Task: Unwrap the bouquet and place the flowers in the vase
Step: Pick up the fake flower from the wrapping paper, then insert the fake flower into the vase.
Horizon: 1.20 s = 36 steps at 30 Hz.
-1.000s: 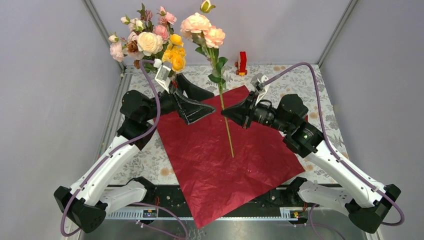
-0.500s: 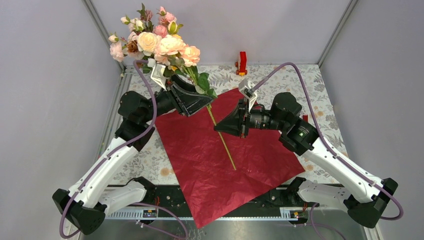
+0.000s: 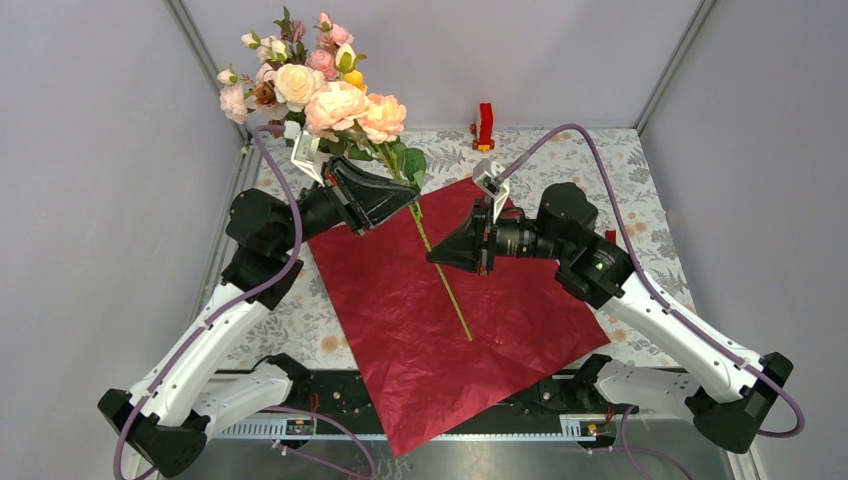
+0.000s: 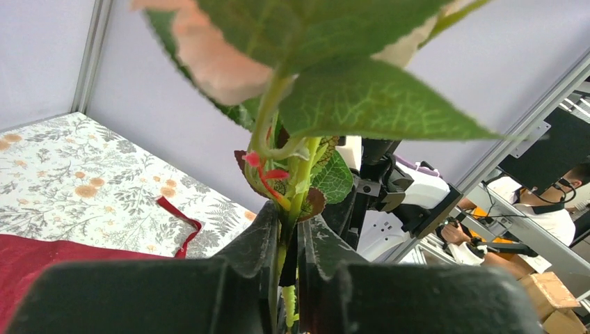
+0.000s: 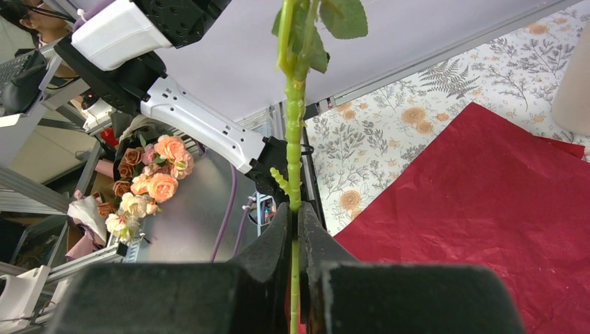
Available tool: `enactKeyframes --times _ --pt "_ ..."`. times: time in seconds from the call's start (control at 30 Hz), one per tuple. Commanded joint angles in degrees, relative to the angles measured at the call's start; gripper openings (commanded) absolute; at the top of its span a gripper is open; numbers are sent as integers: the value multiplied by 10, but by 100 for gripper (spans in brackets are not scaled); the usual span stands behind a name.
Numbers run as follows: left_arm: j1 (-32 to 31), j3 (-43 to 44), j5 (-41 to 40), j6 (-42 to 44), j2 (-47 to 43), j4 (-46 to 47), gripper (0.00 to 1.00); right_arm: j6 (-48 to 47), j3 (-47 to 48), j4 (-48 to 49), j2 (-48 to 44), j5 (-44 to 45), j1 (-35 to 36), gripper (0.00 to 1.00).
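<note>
Currently both grippers pinch one long-stemmed peach rose (image 3: 340, 105), which slants above the dark red wrapping paper (image 3: 430, 360) spread flat on the floral tablecloth (image 3: 620, 190). The left gripper (image 3: 405, 197) is clamped on the green stem just under the leaves. The right gripper (image 3: 433, 257) is clamped on it lower down, and the bare end pokes out past it over the paper. The rose's two blooms, seen from above, overlap the other flowers (image 3: 285, 75), bunched upright at the far left corner, their base hidden.

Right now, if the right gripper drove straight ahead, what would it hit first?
Past the flower stem it grips, probably the left arm's white link; depth is hard to judge.
</note>
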Motion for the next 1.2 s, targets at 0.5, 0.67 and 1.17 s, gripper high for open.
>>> enactKeyframes --times 0.5,0.67,1.17 --pt "23 50 -32 120 -28 -84 0 -14 19 -39 -27 57 8 72" --pt "101 86 -41 200 -37 -172 0 -32 21 -105 -35 160 7 79" --pt "302 40 -232 344 -30 -83 0 16 -55 -176 -29 248 -208 87"
